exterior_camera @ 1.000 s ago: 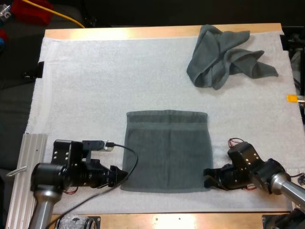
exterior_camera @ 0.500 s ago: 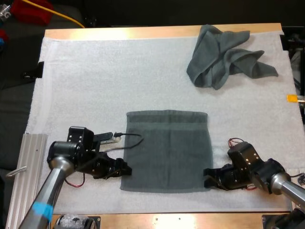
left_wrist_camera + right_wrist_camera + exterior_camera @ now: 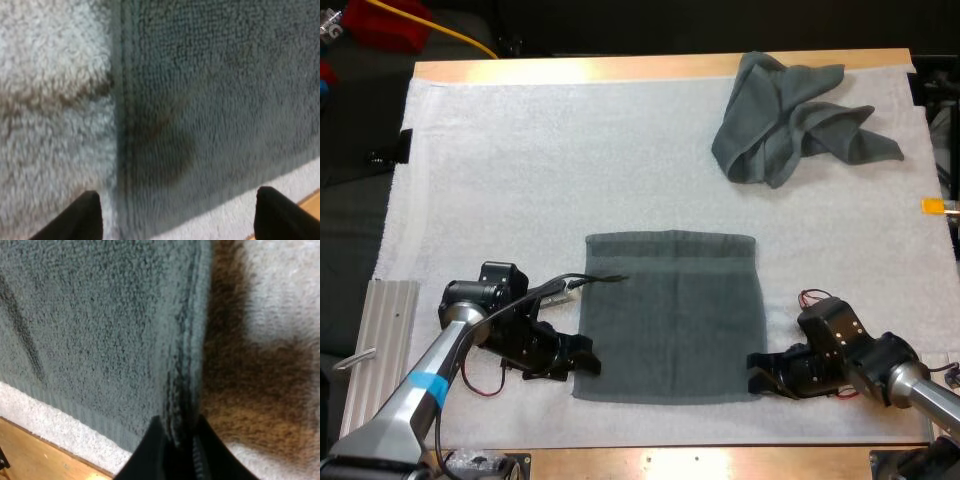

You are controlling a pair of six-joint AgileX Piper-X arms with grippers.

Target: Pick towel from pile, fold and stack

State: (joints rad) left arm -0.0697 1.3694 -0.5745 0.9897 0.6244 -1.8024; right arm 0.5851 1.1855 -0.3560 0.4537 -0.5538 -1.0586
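Note:
A dark grey-green towel (image 3: 670,315) lies flat and folded on the white mat (image 3: 520,180), near the front edge. My left gripper (image 3: 582,355) sits at its near left corner; in the left wrist view its fingers (image 3: 85,220) stand wide apart over the towel's hemmed edge (image 3: 125,125), touching nothing. My right gripper (image 3: 758,372) is at the near right corner, and the right wrist view shows its fingers (image 3: 157,452) pinched on the towel's edge (image 3: 187,370). A crumpled towel (image 3: 790,115) lies at the far right of the mat.
A ribbed metal rail (image 3: 375,350) runs along the mat's near left side. The table's wooden front edge (image 3: 700,462) is just on the near side of both grippers. Open mat stretches across the far left and middle.
My left arm has turned and lowered, bringing its gripper down at the towel's near left corner. The right arm and both towels have stayed put.

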